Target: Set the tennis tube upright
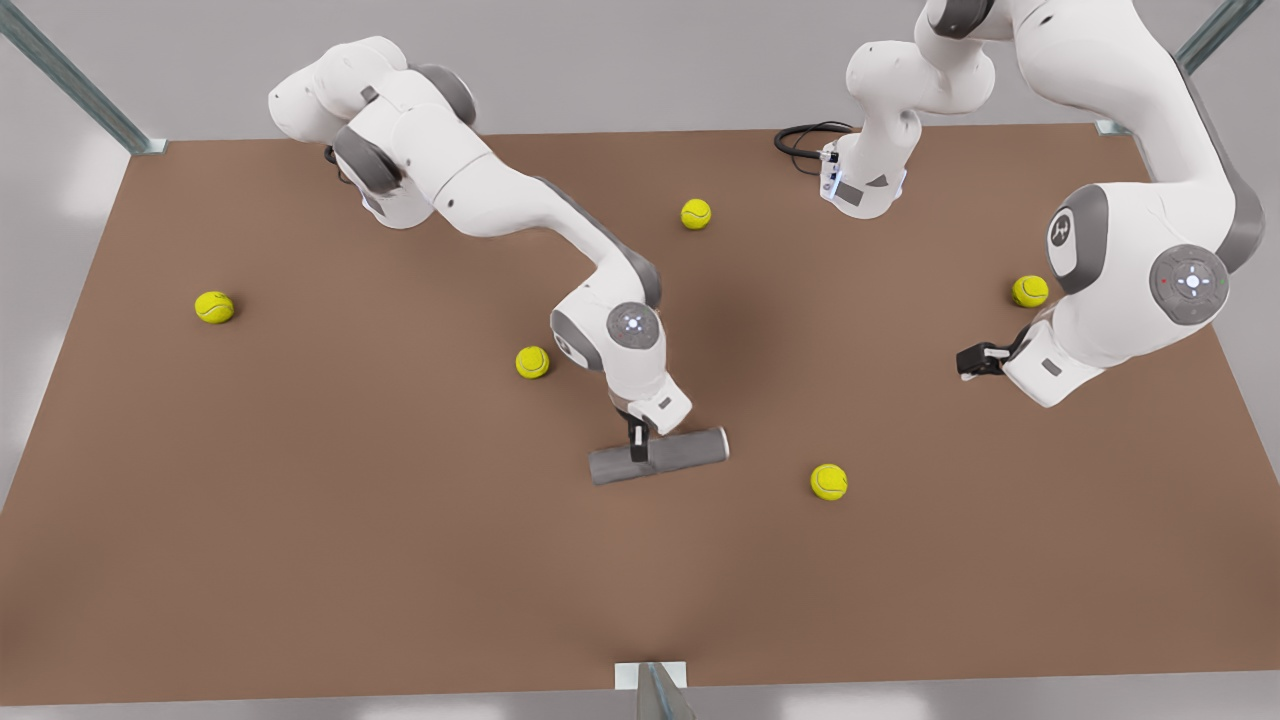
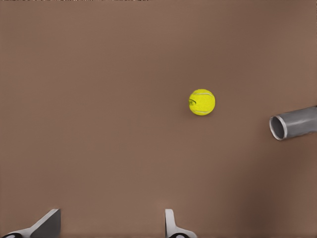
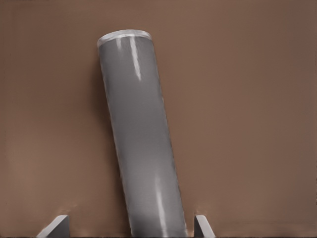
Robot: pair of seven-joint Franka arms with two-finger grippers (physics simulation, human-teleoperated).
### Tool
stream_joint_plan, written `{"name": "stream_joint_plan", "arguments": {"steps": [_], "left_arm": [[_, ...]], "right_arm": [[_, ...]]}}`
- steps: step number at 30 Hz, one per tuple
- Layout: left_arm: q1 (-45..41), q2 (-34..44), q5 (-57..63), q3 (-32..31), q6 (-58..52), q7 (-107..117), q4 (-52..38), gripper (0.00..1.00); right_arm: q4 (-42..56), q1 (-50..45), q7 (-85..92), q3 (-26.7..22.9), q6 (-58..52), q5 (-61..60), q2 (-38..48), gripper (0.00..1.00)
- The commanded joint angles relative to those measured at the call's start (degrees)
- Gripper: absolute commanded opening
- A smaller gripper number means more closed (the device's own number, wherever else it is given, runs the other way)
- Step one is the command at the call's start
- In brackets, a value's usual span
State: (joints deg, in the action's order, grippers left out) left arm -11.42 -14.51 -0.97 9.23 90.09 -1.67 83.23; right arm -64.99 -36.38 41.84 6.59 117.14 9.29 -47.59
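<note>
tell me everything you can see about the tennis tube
The tennis tube is a plain dull grey cylinder with a slight sheen, lying on its side on the brown table. The end seen from the left wrist is hollow with a paler rim. The right gripper straddles it, one finger on either side.

Tennis tube (image 3: 141, 144) lying on brown table (image 3: 257, 99); right hand (image 3: 131, 225) fingers straddling it, gaps visible.
</note>
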Motion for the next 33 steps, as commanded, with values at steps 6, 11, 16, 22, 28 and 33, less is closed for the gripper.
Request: {"name": "stream_joint_plan", "arguments": {"steps": [6, 11, 16, 22, 28, 33], "left_arm": [[6.76, -0.17, -24.05, 0.0, 4.03, -6.84, 17.11, 1.0], [6.59, -4.3, -44.55, -7.46, 30.84, -31.02, 33.83, 1.0], [6.41, -10.37, -70.22, -14.76, 44.56, -29.71, 35.07, 1.0], [6.5, -15.81, -80.42, -19.6, 44.91, -29.35, 31.12, 1.0], [6.33, -23.28, -79.98, -21.53, 44.91, -29.88, 22.77, 1.0], [5.54, -26.36, -81.56, -21.88, 45.0, -29.71, 20.39, 1.0]], "right_arm": [[-0.49, 20.72, -40.1, -0.35, -28.44, -8.06, 17.35, 1.0], [-26.5, 38.67, -47.37, -1.32, -18.61, -3.31, 39.15, 1.0], [-24.57, 37.96, -47.2, -0.17, -21.69, -2.61, 39.24, 1.0], [-17.19, 39.9, -47.02, -0.7, -22.92, 2.05, 35.19, 1.0], [-17.19, 40.69, -47.2, -0.7, -22.74, 2.14, 35.19, 1.0], [-17.19, 40.43, -47.2, -0.61, -22.48, 1.87, 35.02, 1.0]]}}
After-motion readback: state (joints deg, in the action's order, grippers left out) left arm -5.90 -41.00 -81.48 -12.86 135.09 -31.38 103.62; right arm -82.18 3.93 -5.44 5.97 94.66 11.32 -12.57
